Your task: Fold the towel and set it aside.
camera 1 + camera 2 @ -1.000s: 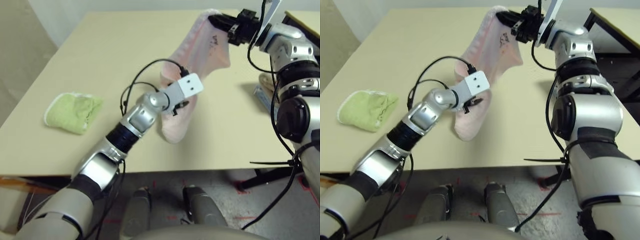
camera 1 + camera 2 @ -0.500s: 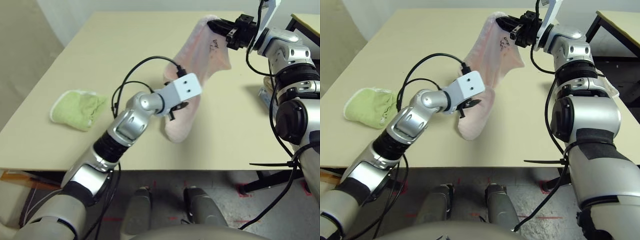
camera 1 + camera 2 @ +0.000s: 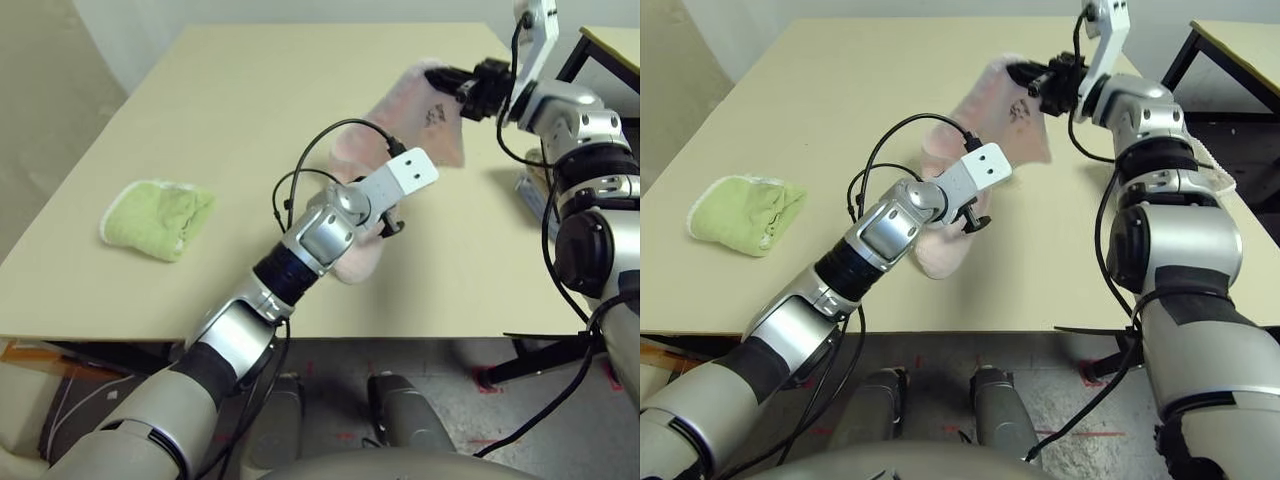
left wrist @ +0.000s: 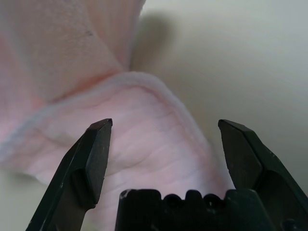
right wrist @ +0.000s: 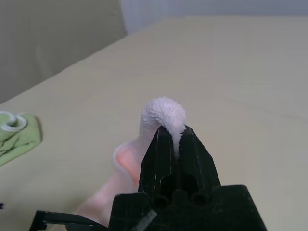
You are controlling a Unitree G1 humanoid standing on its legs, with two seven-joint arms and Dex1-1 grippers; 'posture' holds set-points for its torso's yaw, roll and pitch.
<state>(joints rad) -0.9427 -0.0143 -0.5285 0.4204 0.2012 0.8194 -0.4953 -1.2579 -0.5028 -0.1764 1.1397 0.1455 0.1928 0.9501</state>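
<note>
Lime-green folded towel (image 3: 157, 218) lies well apart from pink towel (image 3: 420, 110).

No readable text, label or number shows on anything here

Open left end effector (image 4: 163, 139) above pink towel (image 4: 139, 144).

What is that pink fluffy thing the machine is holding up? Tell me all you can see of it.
It is a pale pink terry towel, soft and fluffy, with a small dark embroidered mark near its raised end. The right pincer is shut on that far end, so the towel slopes down towards the robot and its lower, rounded end rests on the beige table. The left pincer hangs open just over that lower end, not gripping it.
</note>
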